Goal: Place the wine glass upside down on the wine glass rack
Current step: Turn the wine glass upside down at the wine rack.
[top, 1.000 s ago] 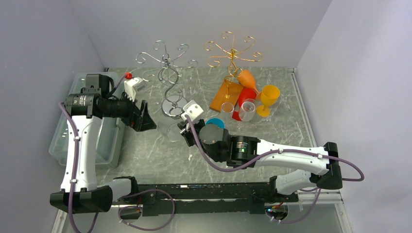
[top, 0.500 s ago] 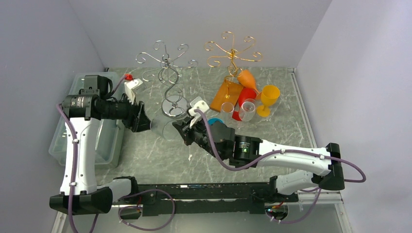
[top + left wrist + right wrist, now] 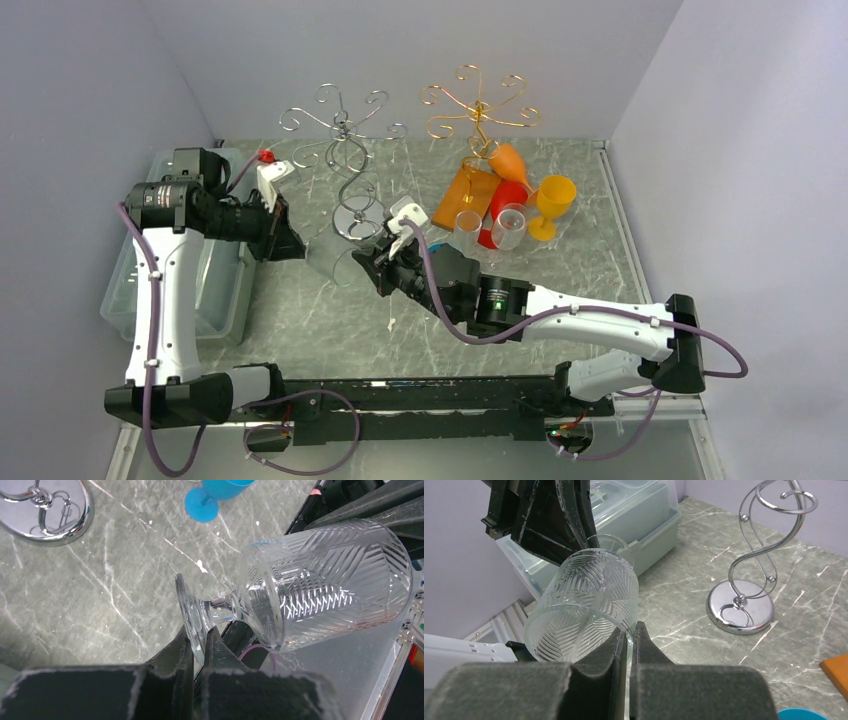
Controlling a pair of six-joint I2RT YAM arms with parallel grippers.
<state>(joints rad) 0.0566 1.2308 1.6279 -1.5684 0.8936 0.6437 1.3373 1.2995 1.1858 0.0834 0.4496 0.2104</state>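
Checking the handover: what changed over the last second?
The right pincer carried the clear wine glass slightly leftward, and the left pincer closed on its foot. The right pincer stayed shut on the rim; the silver rack and gold rack did not move.

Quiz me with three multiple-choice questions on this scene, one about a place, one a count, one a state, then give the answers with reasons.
1. Where does the left gripper pinch the clear wine glass?
A. the bowl's rim
B. the foot
C. nowhere

2. How many wire racks stand on the table?
A. one
B. four
C. two

3. The right gripper is:
A. shut on the glass's rim
B. open, clear of the glass
C. shut on a blue glass

Answers:
1 B, the left wrist view shows it closed on the foot.
2 C, a silver rack and a gold rack.
3 A, the right wrist view shows it clamping the bowl's edge.
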